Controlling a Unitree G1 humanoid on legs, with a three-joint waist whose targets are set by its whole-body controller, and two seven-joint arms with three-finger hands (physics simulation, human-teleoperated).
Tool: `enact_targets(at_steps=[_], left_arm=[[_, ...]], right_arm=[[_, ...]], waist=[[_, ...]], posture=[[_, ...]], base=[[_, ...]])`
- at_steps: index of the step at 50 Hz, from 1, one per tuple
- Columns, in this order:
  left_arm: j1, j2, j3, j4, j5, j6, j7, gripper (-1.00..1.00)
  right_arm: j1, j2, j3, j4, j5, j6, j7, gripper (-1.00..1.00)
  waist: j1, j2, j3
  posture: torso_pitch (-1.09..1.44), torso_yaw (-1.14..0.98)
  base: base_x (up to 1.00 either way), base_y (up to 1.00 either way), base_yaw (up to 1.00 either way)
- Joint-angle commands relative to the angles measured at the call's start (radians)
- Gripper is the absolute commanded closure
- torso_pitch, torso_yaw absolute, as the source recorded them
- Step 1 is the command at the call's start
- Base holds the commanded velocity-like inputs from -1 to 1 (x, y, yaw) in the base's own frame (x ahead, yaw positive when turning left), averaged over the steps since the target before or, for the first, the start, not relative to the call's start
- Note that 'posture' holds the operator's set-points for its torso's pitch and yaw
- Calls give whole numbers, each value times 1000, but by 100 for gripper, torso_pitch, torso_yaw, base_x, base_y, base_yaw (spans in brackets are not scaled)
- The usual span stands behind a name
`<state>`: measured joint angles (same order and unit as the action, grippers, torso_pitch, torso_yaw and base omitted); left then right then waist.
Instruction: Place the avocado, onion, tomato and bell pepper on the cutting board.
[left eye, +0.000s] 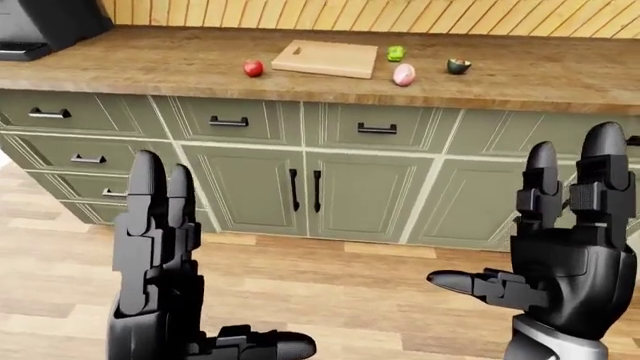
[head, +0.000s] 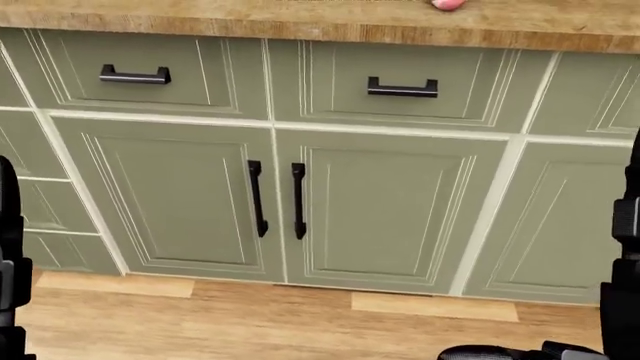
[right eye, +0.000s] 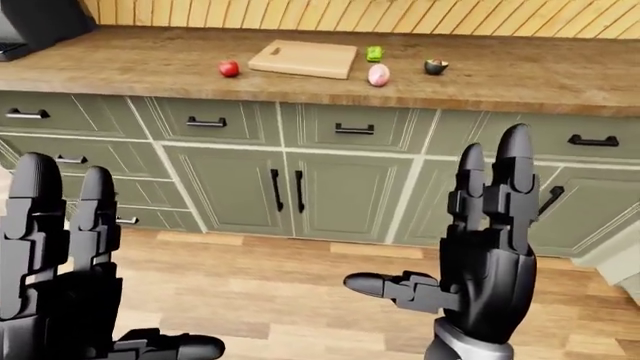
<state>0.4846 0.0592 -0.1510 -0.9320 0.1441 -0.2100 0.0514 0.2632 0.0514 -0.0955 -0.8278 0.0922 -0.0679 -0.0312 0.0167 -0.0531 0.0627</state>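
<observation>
A light wooden cutting board (left eye: 326, 58) lies bare on the wooden counter (left eye: 150, 64) at the top of the left-eye view. A red tomato (left eye: 253, 68) sits to its left. A green bell pepper (left eye: 396, 53) sits just to its right, a pink onion (left eye: 403, 74) below the pepper, and a dark avocado (left eye: 458, 66) farther right. My left hand (left eye: 165, 247) and right hand (left eye: 570, 240) are raised, open and empty, low in the view and far short of the counter.
Green cabinets with black handles (left eye: 305, 190) and drawers (left eye: 229, 121) run below the counter. A black appliance (left eye: 40, 26) stands at the counter's top left. Wooden floor (left eye: 330, 292) lies between me and the cabinets.
</observation>
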Motion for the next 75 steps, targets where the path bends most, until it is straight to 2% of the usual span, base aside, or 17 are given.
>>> enact_targets(at_steps=[1, 3, 11, 15, 25, 30, 31, 34, 39, 44, 46, 53, 58, 60, 66, 71, 75], left_arm=[[-6, -1, -5, -27, 0, -21, -1, -100], [-5, -1, -7, -26, 1, -22, -1, -100], [-8, 1, -10, -27, 3, -19, 2, -100], [-9, 2, -9, -27, 0, -16, 2, -100], [-3, 2, -9, -24, 0, -27, -1, -100], [-1, 3, -14, -22, 7, -32, 0, -100], [-2, 4, -13, -21, 7, -31, 1, -100], [-2, 4, -14, -21, 7, -32, 3, -100], [-1, 6, -16, -21, 7, -33, 5, -100], [-2, 7, -18, -21, 9, -31, 7, -100], [-3, 7, -18, -22, 9, -29, 7, -100], [-4, 8, -15, -21, 3, -27, 5, -100], [-5, 7, -14, -18, 3, -29, 4, -100], [-4, 7, -13, -18, 3, -31, 3, -100], [-5, 6, -14, -14, 6, -33, 2, -100], [-5, 6, -19, -14, 10, -32, 4, -100], [-3, 8, -20, -15, 10, -33, 6, -100]], right_arm=[[-8, -4, -6, -25, 3, -21, -3, -100], [-9, -5, -7, -23, 5, -22, -2, -100], [-7, -5, -6, -23, -1, -31, -2, -100], [-5, -5, -2, -24, -6, -34, 0, -100], [-11, -3, -1, -10, -39, -45, -16, -100], [-10, -5, 0, -8, -40, -48, -17, -100], [-9, -5, 0, -8, -40, -49, -17, -100], [-7, -5, 1, -7, -42, -55, -16, -100], [-5, -5, 3, -2, -47, -62, -16, -100], [-5, -5, 4, -4, -46, -61, -17, -100], [-8, -6, 3, -3, -46, -59, -18, -100], [-11, -6, 5, 1, -48, -57, -19, -100], [-10, -6, 6, 0, -50, -58, -20, -100], [-8, -7, 10, 1, -53, -59, -20, -100], [-6, -7, 10, 3, -54, -60, -20, -100], [-5, -7, 10, 4, -57, -63, -21, -100], [-4, -7, 9, 4, -57, -65, -20, -100]], waist=[[-5, -23, -15], [-14, 1, 4], [-21, 49, 3], [-30, 128, -13], [4, 78, 0], [1, -14, -21], [-12, 26, -13], [-22, 9, -8], [-29, 47, 3], [-34, 131, -31], [-20, 124, 2], [5, 78, -6], [7, 0, -39], [-5, 2, -1], [-23, 37, -11], [-29, 125, -26], [-3, 113, -11]], posture=[[0, 0], [0, 0], [0, 0], [0, 0], [0, 0], [0, 0], [0, 0], [0, 0], [0, 0], [0, 0], [0, 0], [0, 0], [0, 0], [0, 0], [0, 0], [0, 0], [0, 0]], base=[[26, 0, 0], [26, 0, 0], [26, 0, 0], [29, 0, 0], [30, 0, 0], [30, 0, 0], [30, 0, 0], [30, 0, 0], [30, 0, 0], [30, 0, 0], [30, 0, 0], [30, 0, 0], [30, 0, 0], [30, 0, 0], [19, 0, 0], [15, 0, 0], [16, 0, 0]])
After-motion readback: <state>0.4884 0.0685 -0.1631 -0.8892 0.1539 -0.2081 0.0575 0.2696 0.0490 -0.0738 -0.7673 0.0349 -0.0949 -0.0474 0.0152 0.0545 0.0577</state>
